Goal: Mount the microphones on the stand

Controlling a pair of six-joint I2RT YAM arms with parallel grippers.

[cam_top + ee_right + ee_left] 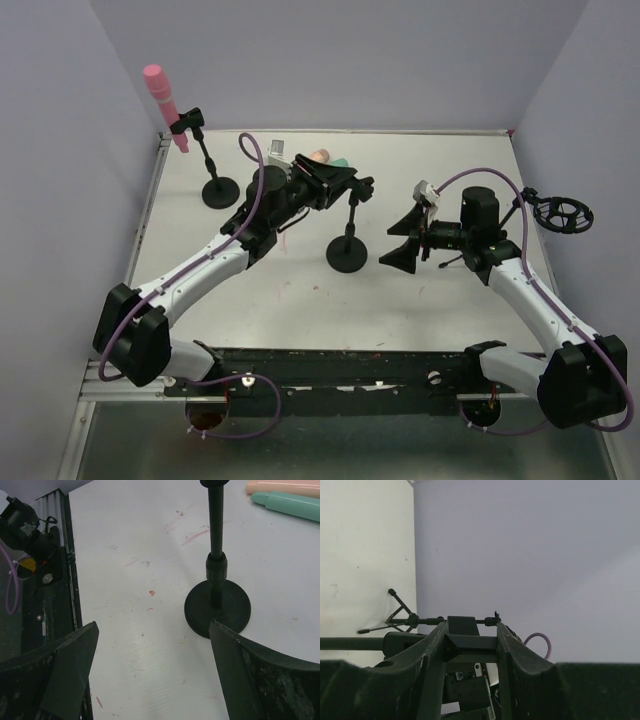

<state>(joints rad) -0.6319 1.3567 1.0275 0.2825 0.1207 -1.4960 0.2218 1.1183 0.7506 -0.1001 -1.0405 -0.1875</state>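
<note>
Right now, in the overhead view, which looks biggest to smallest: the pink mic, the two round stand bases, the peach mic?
1. Pink mic, the longest.
2. Middle base and left base: nearly alike. The middle one sits nearer the camera, so I won't rank them.
3. Peach mic: only a tip shows.

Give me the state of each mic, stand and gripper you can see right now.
Pink microphone: clipped in the back left stand.
Peach microphone: lying loose on the table.
Mint microphone: lying loose beside the peach one.
Middle stand: upright, no microphone.
Ring-mount stand: empty.
Left gripper: shut on the middle stand's clip.
Right gripper: open, empty.
</note>
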